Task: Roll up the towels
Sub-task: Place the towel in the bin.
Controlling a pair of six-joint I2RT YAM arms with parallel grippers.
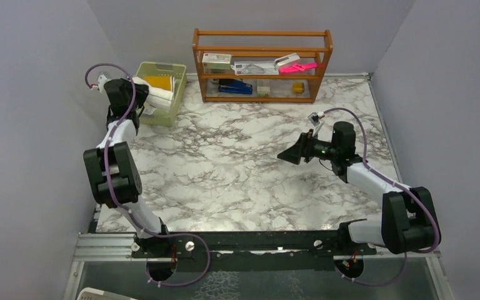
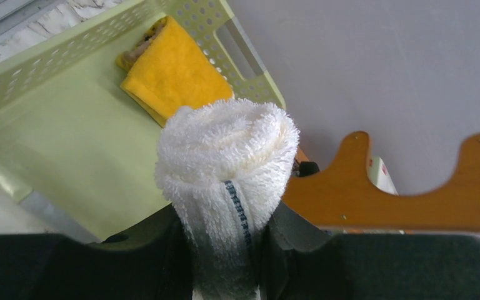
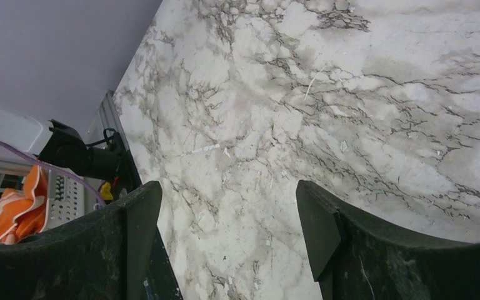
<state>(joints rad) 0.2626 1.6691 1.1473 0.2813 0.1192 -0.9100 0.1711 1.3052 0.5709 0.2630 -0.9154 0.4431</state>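
Rolled cream towel (image 2: 228, 162) sat pinched in your left gripper (image 2: 225, 240), above the green basket (image 2: 56, 144). Beyond it the mustard towel (image 2: 175, 75) lay against the basket's far wall. Your right gripper (image 3: 228, 194) hung spread and empty over the marble table (image 3: 350, 94), well apart. Best handling, as judged: you needed to lower the roll to the basket floor beside the other, loose edge down, before easing the jaws, or it risked unwinding.

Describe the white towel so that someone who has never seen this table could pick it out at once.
A wooden shelf stands at the back of the marble table, a green basket to its left. Over that basket the left tool grips the white towel. Unlike the yellow towel lying in the basket, it is fluffy, cream-white and rolled up, with a dark stitched line.
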